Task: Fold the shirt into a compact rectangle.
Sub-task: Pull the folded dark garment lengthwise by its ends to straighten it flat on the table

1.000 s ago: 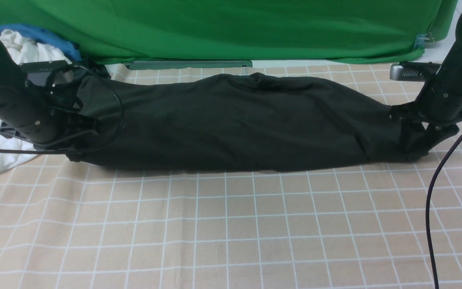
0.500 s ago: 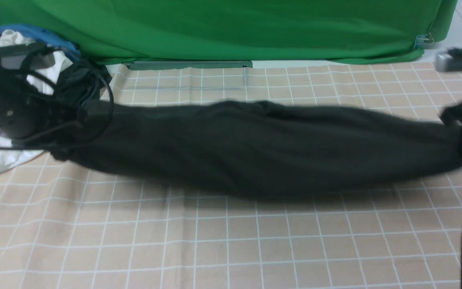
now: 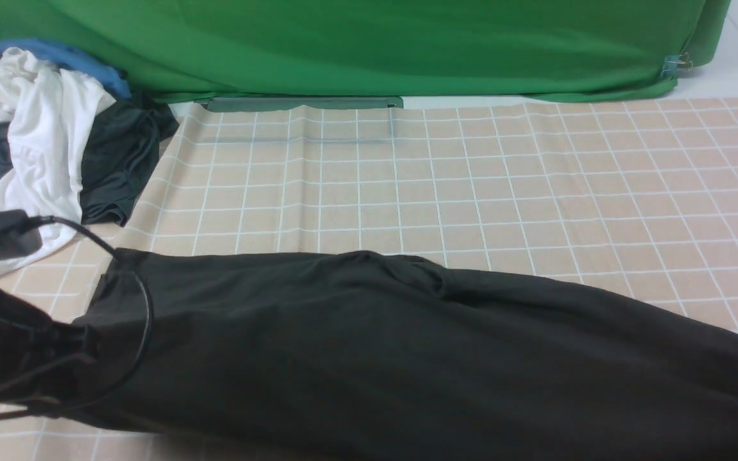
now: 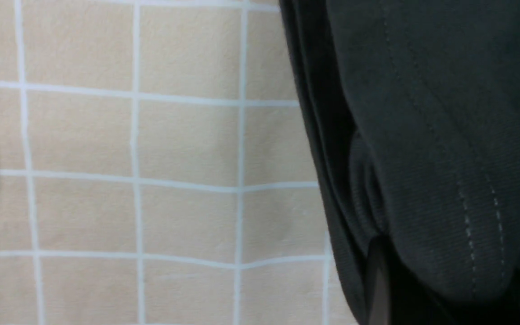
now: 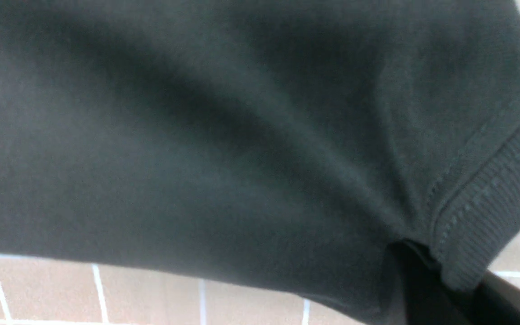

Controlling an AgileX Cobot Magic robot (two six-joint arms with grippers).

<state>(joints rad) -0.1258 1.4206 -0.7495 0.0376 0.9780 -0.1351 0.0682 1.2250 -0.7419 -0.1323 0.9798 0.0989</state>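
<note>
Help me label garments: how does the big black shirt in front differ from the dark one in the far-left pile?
The shirt is stretched wide across the checked cloth; the dark garment lies crumpled beside white clothes. The shirt looks much larger than the dark garment. Both are dark fabric.

You have a beige tablecloth with a white grid spread across the work surface, softly creased near its far edge. Behind it hangs a green backdrop, with a grey-green bar lying along its foot and a clip near its right corner. At the far left you see a heap of clothes: a white garment, a blue garment behind it, and a dark garment touching its right side.
</note>
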